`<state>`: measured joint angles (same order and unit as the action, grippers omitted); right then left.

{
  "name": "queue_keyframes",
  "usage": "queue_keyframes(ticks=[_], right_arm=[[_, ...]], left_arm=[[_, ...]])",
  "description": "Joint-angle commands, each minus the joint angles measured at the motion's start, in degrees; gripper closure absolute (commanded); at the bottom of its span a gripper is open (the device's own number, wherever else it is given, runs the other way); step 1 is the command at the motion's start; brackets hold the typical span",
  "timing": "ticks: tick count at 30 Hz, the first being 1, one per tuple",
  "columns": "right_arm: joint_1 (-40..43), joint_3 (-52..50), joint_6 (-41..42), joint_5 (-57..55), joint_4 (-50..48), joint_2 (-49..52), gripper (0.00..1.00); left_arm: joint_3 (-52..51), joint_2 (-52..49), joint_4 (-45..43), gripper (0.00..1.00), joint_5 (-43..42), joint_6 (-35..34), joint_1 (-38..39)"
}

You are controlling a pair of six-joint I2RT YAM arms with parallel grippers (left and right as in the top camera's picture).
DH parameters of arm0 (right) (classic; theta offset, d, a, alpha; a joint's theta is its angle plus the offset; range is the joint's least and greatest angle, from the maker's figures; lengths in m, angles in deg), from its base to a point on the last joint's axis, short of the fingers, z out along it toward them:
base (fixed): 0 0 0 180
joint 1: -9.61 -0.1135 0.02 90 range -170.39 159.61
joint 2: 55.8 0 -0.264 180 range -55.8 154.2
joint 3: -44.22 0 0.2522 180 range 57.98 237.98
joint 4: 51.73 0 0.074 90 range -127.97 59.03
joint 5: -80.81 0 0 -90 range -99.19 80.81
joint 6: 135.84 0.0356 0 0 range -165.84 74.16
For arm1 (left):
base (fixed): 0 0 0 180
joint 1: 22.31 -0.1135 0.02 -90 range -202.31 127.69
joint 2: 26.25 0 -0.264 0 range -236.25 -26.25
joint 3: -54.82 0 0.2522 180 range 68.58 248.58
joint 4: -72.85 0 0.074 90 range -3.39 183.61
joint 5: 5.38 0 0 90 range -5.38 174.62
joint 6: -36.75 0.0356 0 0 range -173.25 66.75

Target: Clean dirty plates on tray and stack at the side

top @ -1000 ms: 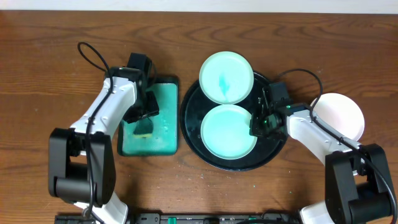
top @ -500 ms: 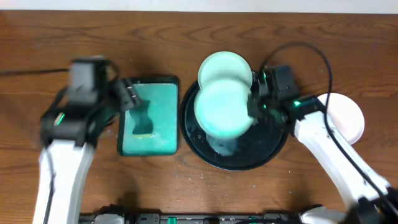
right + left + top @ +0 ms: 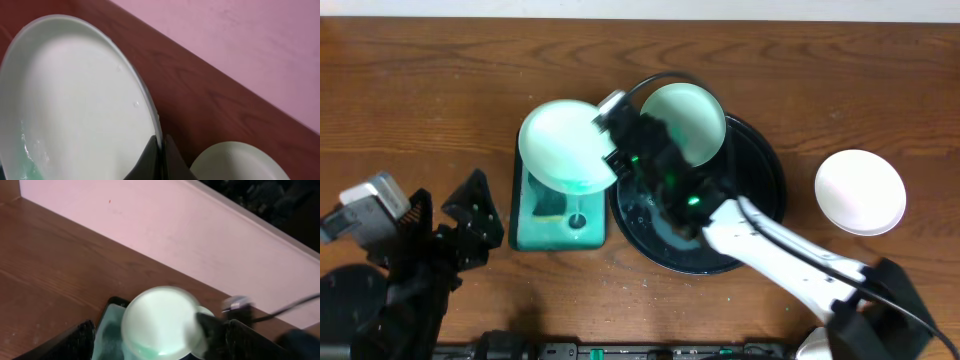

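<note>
Right gripper (image 3: 160,152) is clamping a plate (image 3: 560,145) by its rim over the green pad (image 3: 552,228), center-left; left gripper (image 3: 472,213) is hanging lower left, jaws apart.

A black basin (image 3: 535,236) is set on the wooden bench (image 3: 420,90); a pink wall (image 3: 150,225) is seen beyond the basin.

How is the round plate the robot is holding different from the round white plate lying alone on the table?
The pale mint round plate is pinched at its rim by the right gripper above the green rectangular pad; the white round plate lies flat on the brown wooden table, touched by nothing. The mint plate has teal smears near one edge; the white one looks spotless. Both are small, round and shallow.
</note>
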<state>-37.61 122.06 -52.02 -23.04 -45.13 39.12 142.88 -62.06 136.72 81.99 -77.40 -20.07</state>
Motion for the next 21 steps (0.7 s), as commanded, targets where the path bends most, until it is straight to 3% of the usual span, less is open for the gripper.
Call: queue_keyframes(ticks=[1, 9, 17, 21], right_arm=[[-3.4, 0.3, -7.3, -10.2, -3.7, -1.3, 0.99], [-10.8, 0.3, -24.3, -19.5, -8.1, -6.8, 0.99], [-14.7, 0.3, -36.4, -25.4, -15.4, -8.2, 0.99], [-15.0, 0.3, -38.7, -26.3, -18.2, -8.2, 0.99]], left_arm=[[0.6, 0.4, 0.2, 0.16, 0.5, 0.1, -0.3], [0.6, 0.3, 3.6, 0.16, 0.5, 0.1, -0.3], [0.6, 0.3, 9.6, 0.16, 0.5, 0.1, -0.3], [0.6, 0.3, 12.3, 0.16, 0.5, 0.1, -0.3]])
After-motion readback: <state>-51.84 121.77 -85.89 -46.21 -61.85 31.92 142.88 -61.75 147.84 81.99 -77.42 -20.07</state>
